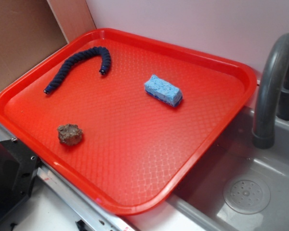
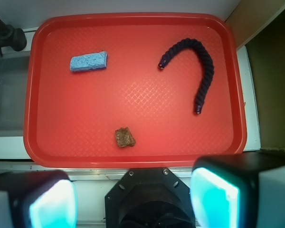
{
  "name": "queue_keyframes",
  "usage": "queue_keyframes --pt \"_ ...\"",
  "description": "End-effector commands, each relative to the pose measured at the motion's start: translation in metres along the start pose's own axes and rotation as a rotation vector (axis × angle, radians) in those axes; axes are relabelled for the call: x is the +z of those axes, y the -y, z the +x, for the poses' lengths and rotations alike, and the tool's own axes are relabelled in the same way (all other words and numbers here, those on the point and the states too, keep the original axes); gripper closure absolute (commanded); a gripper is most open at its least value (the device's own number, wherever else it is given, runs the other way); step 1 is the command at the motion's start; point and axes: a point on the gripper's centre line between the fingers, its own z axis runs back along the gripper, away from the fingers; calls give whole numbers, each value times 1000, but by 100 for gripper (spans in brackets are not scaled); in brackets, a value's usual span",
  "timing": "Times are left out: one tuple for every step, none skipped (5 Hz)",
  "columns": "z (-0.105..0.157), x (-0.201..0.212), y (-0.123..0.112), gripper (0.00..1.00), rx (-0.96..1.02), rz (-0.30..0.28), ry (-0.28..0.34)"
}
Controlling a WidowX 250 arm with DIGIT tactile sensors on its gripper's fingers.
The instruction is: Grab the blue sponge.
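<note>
The blue sponge [image 1: 163, 90] is a small light-blue block with a darker blue underside, lying flat on the red tray [image 1: 135, 192] toward its right side. From the wrist camera, the blue sponge [image 2: 88, 61] shows at the tray's upper left. My gripper [image 2: 133, 199] is high above the near edge of the tray [image 2: 133, 161], far from the sponge. Its two fingers with cyan pads [image 2: 213, 197] stand wide apart with nothing between them. The gripper does not show in the exterior view.
A dark navy twisted rope [image 1: 82, 65] [image 2: 197, 66] curves across the tray's far corner. A brown lumpy rock [image 1: 70, 134] [image 2: 125, 137] sits near the tray's front. A grey sink [image 1: 250, 192] with a curved faucet [image 1: 272, 82] adjoins the tray. The tray's near edge lies below the gripper.
</note>
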Motion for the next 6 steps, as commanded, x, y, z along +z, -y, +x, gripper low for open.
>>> queue_keyframes --pt "0 0 0 0 0 0 0" --pt "40 -4 15 0 -257 48 36" --pt "80 -21 34 0 -515 80 -9" --pt "97 -36 55 0 -774 123 -44" --pt "117 -74 69 0 -1038 177 -135" --pt "128 -113 77 0 -1255 183 -212"
